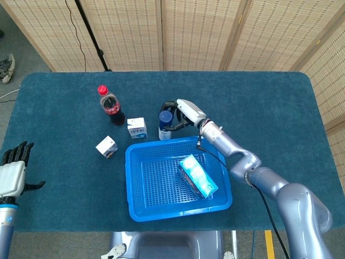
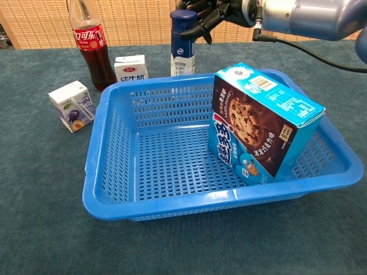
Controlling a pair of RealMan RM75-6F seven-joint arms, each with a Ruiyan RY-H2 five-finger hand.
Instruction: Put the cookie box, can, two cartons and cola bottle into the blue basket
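- The right hand (image 1: 179,112) wraps its fingers (image 2: 202,12) around the top of the can (image 2: 182,43), just behind the blue basket (image 1: 141,200).
- The cookie box (image 2: 261,123) stands inside that basket.
- Both cartons (image 1: 137,128) and the cola bottle (image 1: 110,105) stand on the bench (image 1: 64,162).
- The left hand (image 1: 13,174) waits with fingers spread, holding nothing.

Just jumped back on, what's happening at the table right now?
The right hand is wrapped around the top of the can, which looks lifted just behind the blue basket. The cookie box already lies in the basket. Both cartons, one behind the basket's far-left corner and one out to its left, and the cola bottle are on the table. The left hand is idle at the table's edge, fingers apart.
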